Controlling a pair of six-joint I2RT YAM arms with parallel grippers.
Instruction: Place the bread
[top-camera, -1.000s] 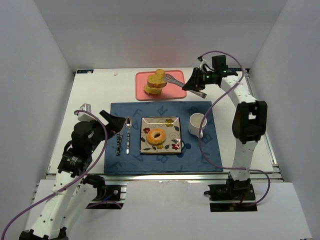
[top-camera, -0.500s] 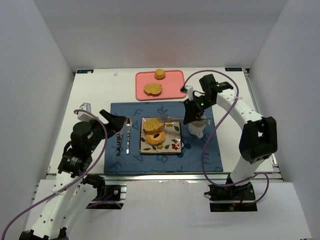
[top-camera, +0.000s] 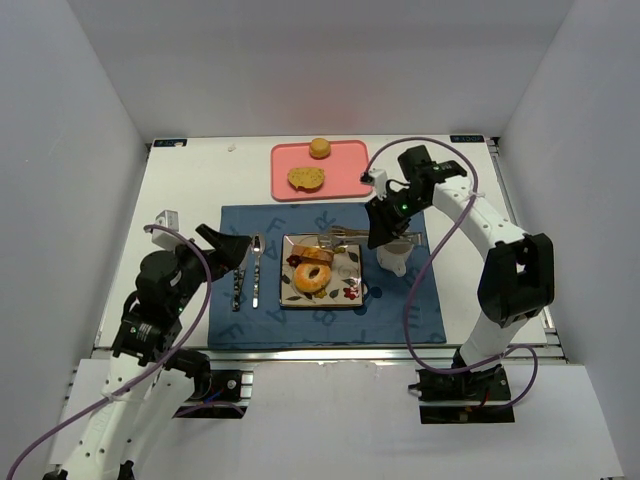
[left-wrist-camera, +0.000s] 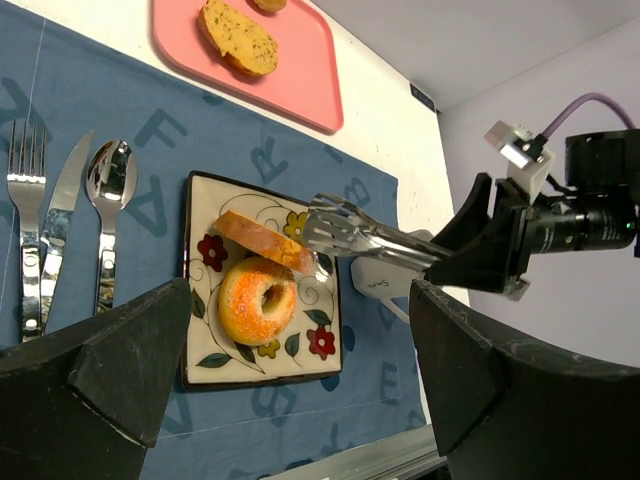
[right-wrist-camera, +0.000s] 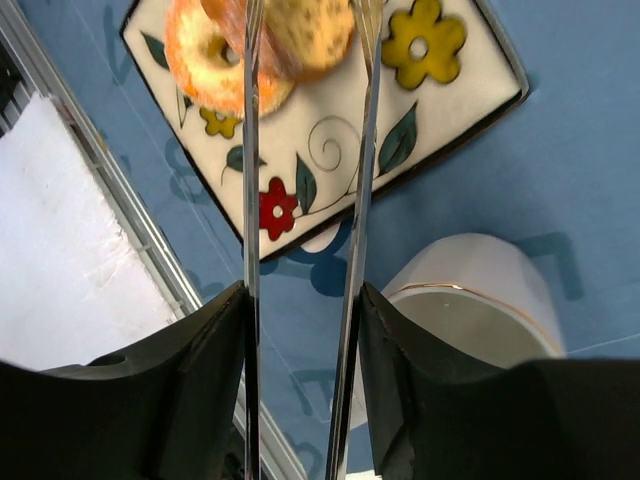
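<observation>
White links and black joint housings on my left arm (top-camera: 155, 300) and my right arm (top-camera: 480, 215), a purple cable (top-camera: 406, 320) looping off each. My left claw (top-camera: 228, 246) is all matte black, fingers (left-wrist-camera: 120, 370) thick and wedge-shaped.

Bagel (top-camera: 312, 277) on plate (top-camera: 347, 290), slice (left-wrist-camera: 262, 240) seemingly leaning on it, cup (right-wrist-camera: 470, 285) right, cutlery (left-wrist-camera: 57, 215) left.

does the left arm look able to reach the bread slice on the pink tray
Probably, at a stretch: the left gripper is open, nothing stands between it and the slice on the pink tray, and the tongs are aside over the plate.
</observation>
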